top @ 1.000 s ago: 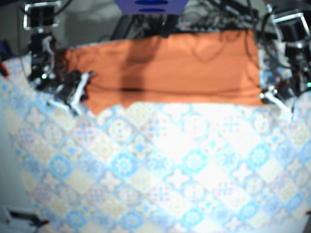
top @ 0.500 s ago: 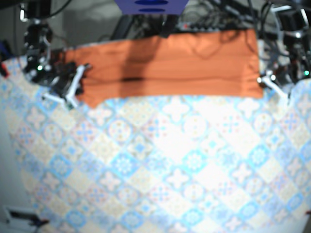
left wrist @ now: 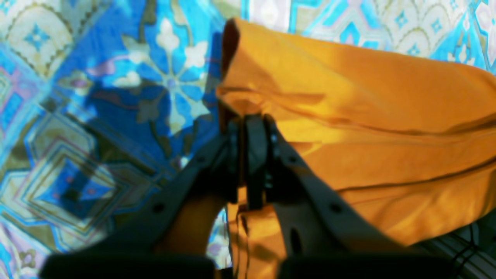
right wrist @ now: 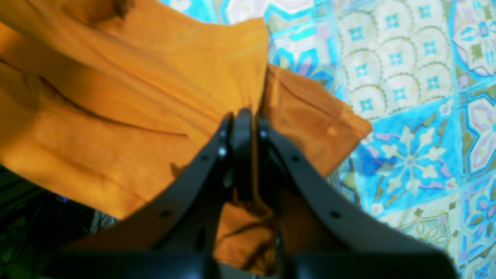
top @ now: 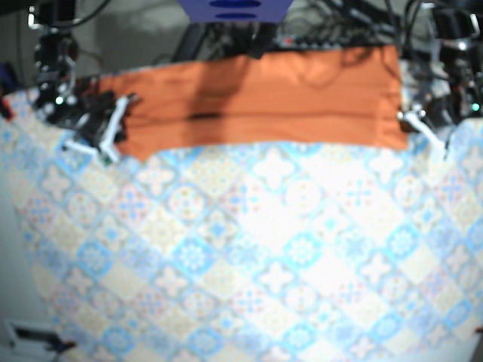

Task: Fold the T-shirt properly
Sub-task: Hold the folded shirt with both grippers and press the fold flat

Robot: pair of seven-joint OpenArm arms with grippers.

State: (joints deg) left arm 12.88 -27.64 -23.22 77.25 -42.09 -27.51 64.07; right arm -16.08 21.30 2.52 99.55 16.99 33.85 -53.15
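Two grippers [left wrist: 250, 124] [right wrist: 242, 116] on orange T-shirt [top: 256, 98]

The left gripper [left wrist: 251, 124] has matte black fingers [left wrist: 310, 186], narrow at the tips and widening into flat plates dotted with small round screw holes [left wrist: 335, 208]. The right gripper [right wrist: 242, 116] is built alike. From above, both grippers look white on black arms [top: 51, 60] carrying small green lights [top: 59, 99].

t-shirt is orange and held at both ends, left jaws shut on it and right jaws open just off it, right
No: the right jaws are shut on the T-shirt too, pinching its edge, as the right wrist view shows. The rest holds: it is orange, and the left jaws are shut on its other end.
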